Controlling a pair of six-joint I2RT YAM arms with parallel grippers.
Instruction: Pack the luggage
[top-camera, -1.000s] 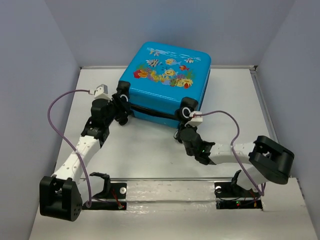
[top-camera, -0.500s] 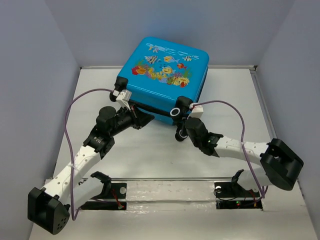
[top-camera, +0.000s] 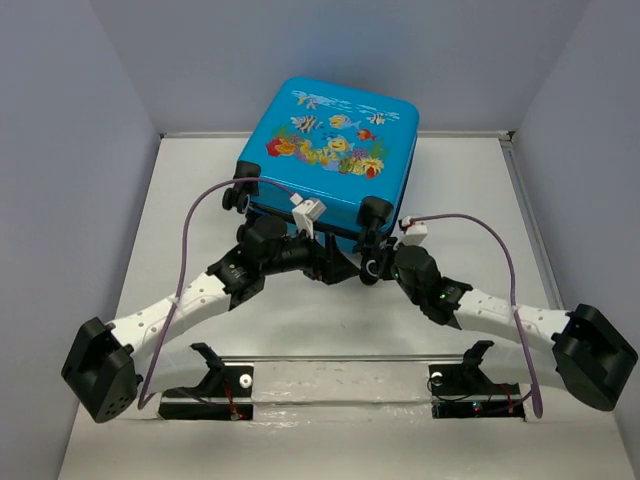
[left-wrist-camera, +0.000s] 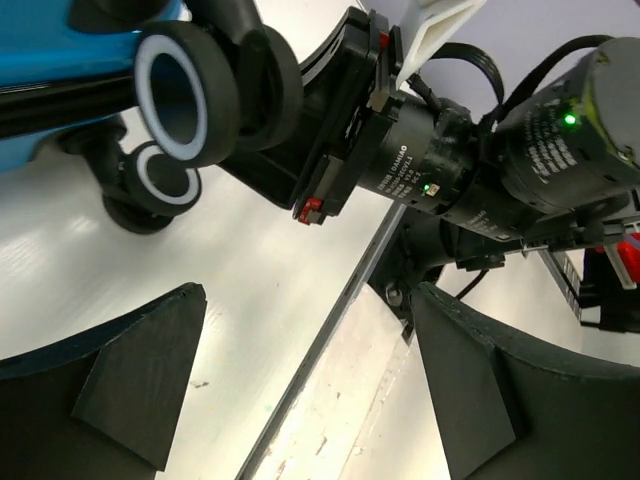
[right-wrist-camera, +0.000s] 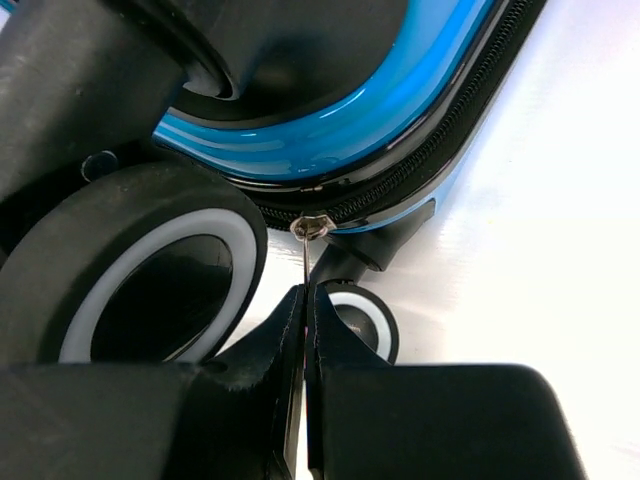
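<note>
White surface (top-camera: 300, 320) between grey walls (top-camera: 90, 110), with a blue suitcase (top-camera: 335, 150) at its far side.
The suitcase lies fish-print up, wheels (top-camera: 375, 210) at its near edge; the left gripper (left-wrist-camera: 310, 400) is spread wide and holds nothing, while the right gripper (right-wrist-camera: 305, 300) pinches the zipper pull (right-wrist-camera: 306, 250).

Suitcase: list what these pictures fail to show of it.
Its inside: the shell of the suitcase covers it in every view.
The zipper: the right wrist view shows one short stretch; a wheel and the picture's edges hide the rest.
The zipper pull: too small to find in the top view.
</note>
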